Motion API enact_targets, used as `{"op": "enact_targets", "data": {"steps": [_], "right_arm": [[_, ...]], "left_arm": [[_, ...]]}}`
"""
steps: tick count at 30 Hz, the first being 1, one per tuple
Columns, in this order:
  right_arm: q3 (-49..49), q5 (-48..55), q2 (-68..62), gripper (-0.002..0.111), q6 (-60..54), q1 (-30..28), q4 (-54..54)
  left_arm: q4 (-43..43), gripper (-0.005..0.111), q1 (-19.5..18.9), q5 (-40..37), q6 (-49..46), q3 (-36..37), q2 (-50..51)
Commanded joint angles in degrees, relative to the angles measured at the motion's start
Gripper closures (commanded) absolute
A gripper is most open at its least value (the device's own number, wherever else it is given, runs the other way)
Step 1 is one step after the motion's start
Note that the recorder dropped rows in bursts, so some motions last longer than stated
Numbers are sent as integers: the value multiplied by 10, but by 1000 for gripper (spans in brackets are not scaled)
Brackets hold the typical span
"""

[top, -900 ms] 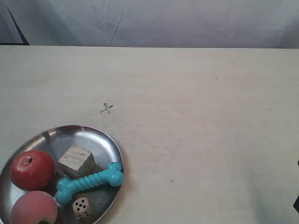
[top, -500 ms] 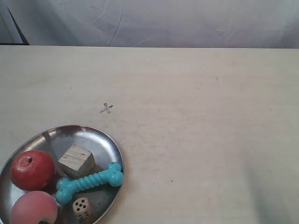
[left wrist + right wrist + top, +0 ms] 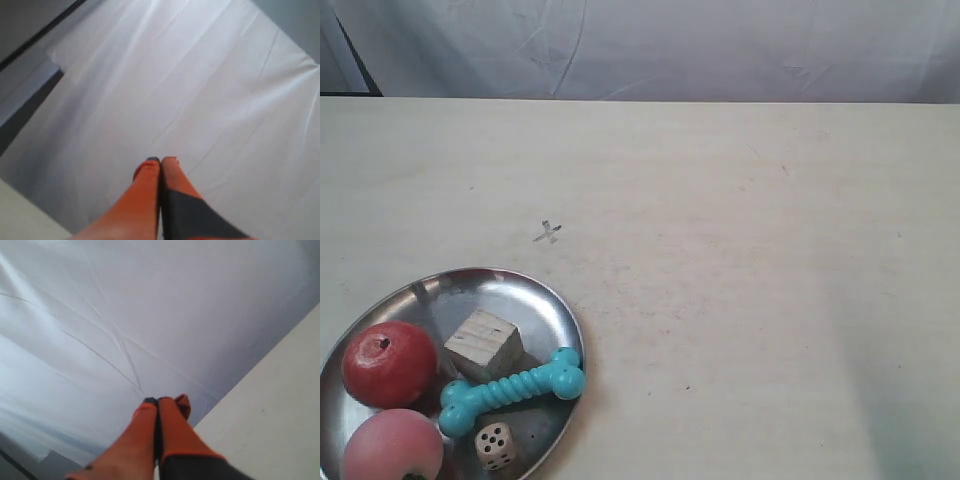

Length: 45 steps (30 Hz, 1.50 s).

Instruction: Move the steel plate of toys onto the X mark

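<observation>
The steel plate (image 3: pixel 545 310) lies at the exterior view's lower left, partly cut off by the frame. On it rest a red apple (image 3: pixel 388 363), a pink peach (image 3: pixel 392 447), a pale wooden cube (image 3: pixel 483 343), a teal ribbed bone (image 3: pixel 512 389) and a small die (image 3: pixel 495 445). The small grey X mark (image 3: pixel 548 233) is drawn on the table just beyond the plate. Neither arm shows in the exterior view. My left gripper (image 3: pixel 160 160) is shut and empty, pointing at a white cloth. My right gripper (image 3: pixel 157 400) is shut and empty too, pointing at the cloth above the table edge.
The pale table (image 3: pixel 740 260) stretches to the right of the plate. A white cloth backdrop (image 3: pixel 650 45) hangs behind its far edge. A dark strip (image 3: pixel 350 55) shows at the backdrop's left.
A dark piece at the exterior view's right edge has gone out of frame. The plate and toys have not moved.
</observation>
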<state>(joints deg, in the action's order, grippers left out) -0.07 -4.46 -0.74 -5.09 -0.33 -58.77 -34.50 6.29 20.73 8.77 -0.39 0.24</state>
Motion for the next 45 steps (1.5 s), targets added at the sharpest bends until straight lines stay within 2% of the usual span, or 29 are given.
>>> {"op": "enact_targets", "data": {"steps": [1, 5, 7, 11, 14, 16, 19, 21, 23, 25, 28, 29, 30, 32, 34, 40, 42, 45], "right_arm": [[-43, 93, -22, 109, -2, -2, -22], [-144, 175, -152, 109, -2, -2, 43], [-213, 236, -258, 109, -2, -2, 122], [-383, 418, -483, 109, -6, -2, 252], [-478, 497, -626, 109, -60, -2, 259], [-510, 505, -696, 109, -90, -2, 235], [-515, 524, -778, 109, -126, 9, 182], [-503, 532, -815, 109, -155, 37, 152], [-491, 527, -839, 109, -198, 77, 115], [-482, 525, -860, 102, -266, 117, 64], [-480, 524, -890, 78, -315, 173, 1], [-480, 521, -900, 65, -315, 190, -9], [-480, 517, -908, 52, -306, 204, -13], [-479, 504, -921, 36, -261, 230, -13], [-474, 481, -933, 36, -235, 256, -15], [-448, 413, -948, 56, -219, 320, -77], [-448, 403, -952, 55, -219, 337, -90], [-448, 401, -962, 52, -219, 363, -115]], "left_arm": [[-46, 107, 2, -108, -30, -60, 8], [-30, 107, 2, -190, -99, -172, 141], [55, 107, 2, -289, -114, -252, 245], [258, 107, 2, -543, -113, -430, 454], [392, 107, 1, -654, -105, -539, 593], [437, 107, -1, -717, -83, -599, 673], [440, 106, -16, -824, -88, -659, 773], [434, 103, -31, -864, -108, -674, 820], [422, 98, -51, -866, -116, -676, 856], [379, 91, -77, -868, -139, -676, 891], [300, 77, -113, -864, -183, -673, 924], [277, 74, -123, -859, -199, -670, 927], [248, 70, -132, -852, -221, -664, 931], [208, 65, -146, -849, -266, -649, 934], [196, 64, -153, -838, -303, -629, 934], [178, 64, -153, -783, -392, -558, 935], [159, 64, -153, -764, -425, -542, 935], [173, 64, -153, -734, -421, -529, 935]]}}
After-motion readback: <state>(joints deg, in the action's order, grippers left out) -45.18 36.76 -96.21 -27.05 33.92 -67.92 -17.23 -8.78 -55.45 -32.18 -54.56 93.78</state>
